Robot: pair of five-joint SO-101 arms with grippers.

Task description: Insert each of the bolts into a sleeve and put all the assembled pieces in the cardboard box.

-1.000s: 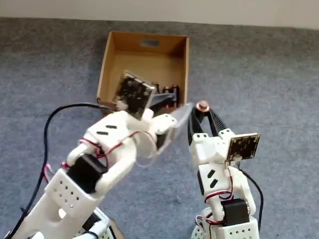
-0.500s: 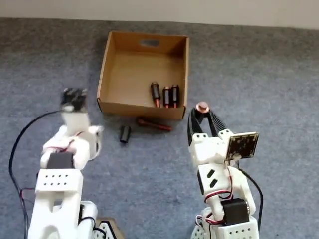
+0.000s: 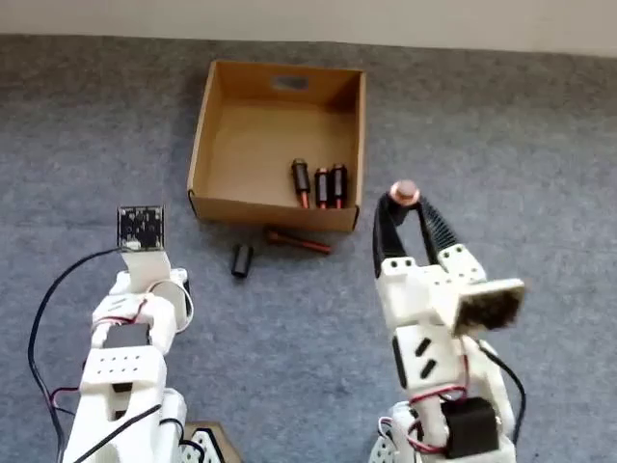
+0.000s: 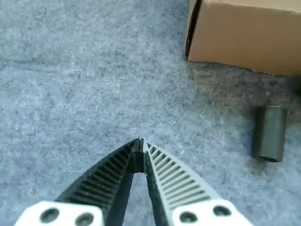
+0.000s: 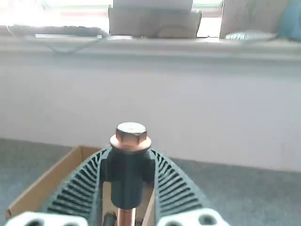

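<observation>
Bolts on this job are copper-coloured with a flanged hex head, and the sleeves are short, dark cylinders. My right jaws are clamped on one such pair. The held sleeve (image 5: pixel 126 181) stands upright between my ribbed fingers (image 5: pixel 75 193). The head of the held bolt (image 5: pixel 130 136) sits on its top end, and a bit of copper shank shows under its lower end. From above, that head is just to the right of the near right corner of the cardboard box (image 3: pixel 275 210).

Inside the box, three assembled pieces (image 3: pixel 321 186) lie side by side against the near wall, toward its right end. Each is a dark sleeve with a reddish end showing.

Outside, a loose bolt (image 3: pixel 299 241) lies flat on the grey surface (image 3: pixel 501 116), just beside the box's near wall and roughly along it. A loose sleeve (image 3: pixel 241 259) lies on its side a little to the left of that bolt and slightly nearer to me, apart from both the bolt and the box.

My left jaws are pressed together tip to tip with nothing between them. They are low over the bare surface, to the left of the loose sleeve and nearer than the box's near left corner. My left arm (image 3: pixel 130 328) is on the near left of the scene, and my right arm (image 3: pixel 429 318) is on the near right.
</observation>
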